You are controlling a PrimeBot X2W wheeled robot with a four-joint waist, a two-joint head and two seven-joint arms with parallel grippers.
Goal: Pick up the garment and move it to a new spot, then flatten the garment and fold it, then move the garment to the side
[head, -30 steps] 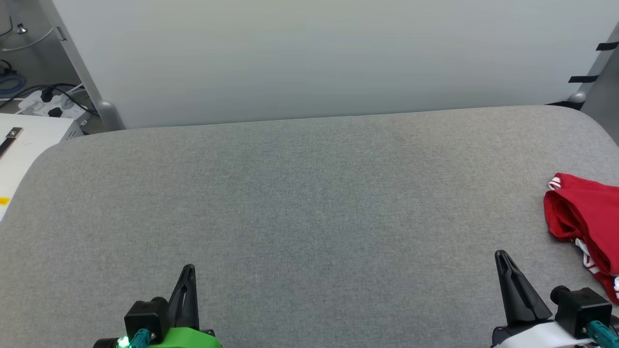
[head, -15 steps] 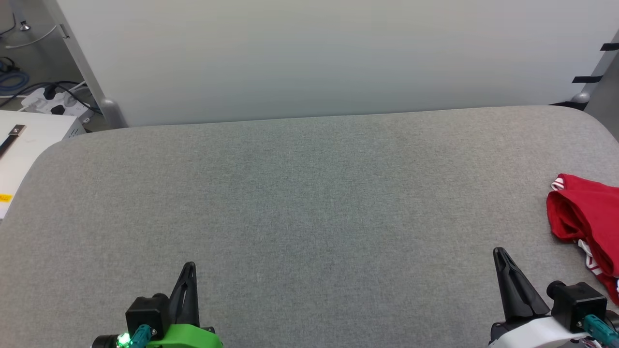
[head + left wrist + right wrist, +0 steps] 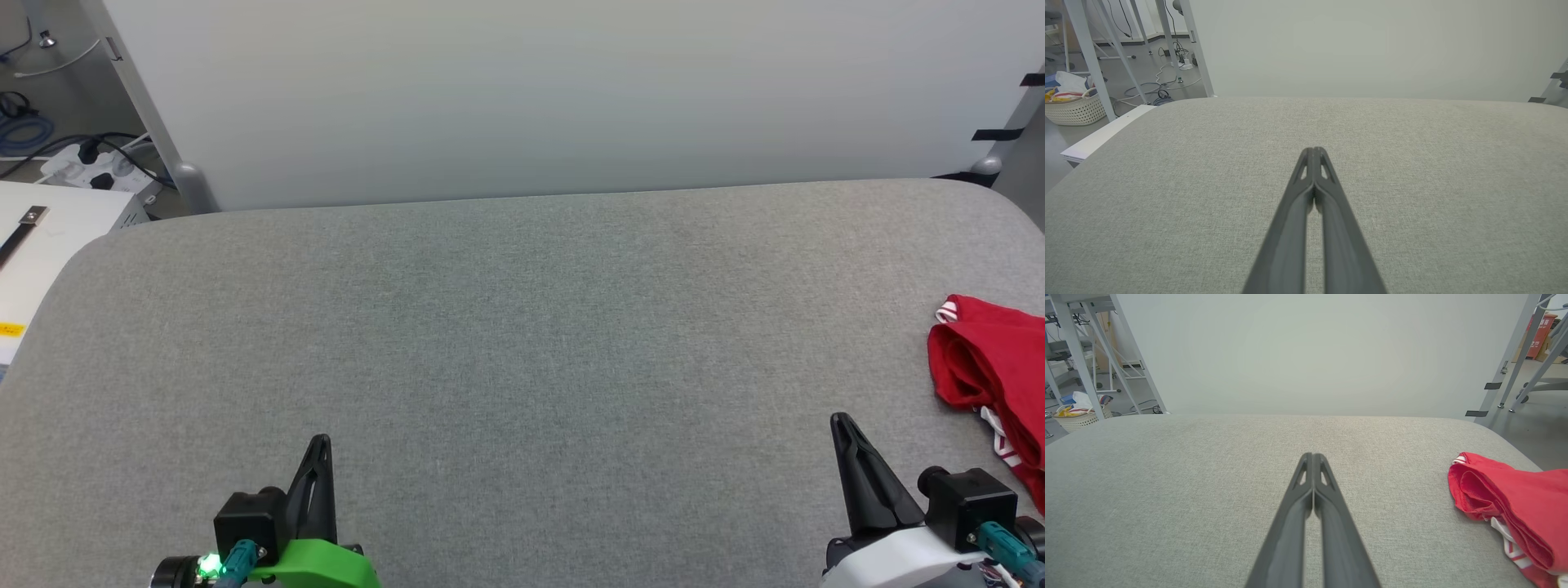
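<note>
Left end effector (image 3: 320, 443) and right end effector (image 3: 840, 421) were pressed together, empty; the garment (image 3: 989, 366) lay bunched on the counter's (image 3: 522, 327) right edge

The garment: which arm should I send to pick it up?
Right. The garment lies bunched at the right edge of the grey table, close beside the right gripper; the left gripper sits far across it. Both are shut.

Left gripper (image 3: 320, 445) at lower left of head view, fingers pressed together, tips pointing forward, empty. Right gripper (image 3: 842, 425) at lower right, fingers likewise pressed together, leaning slightly inward, empty.
</note>
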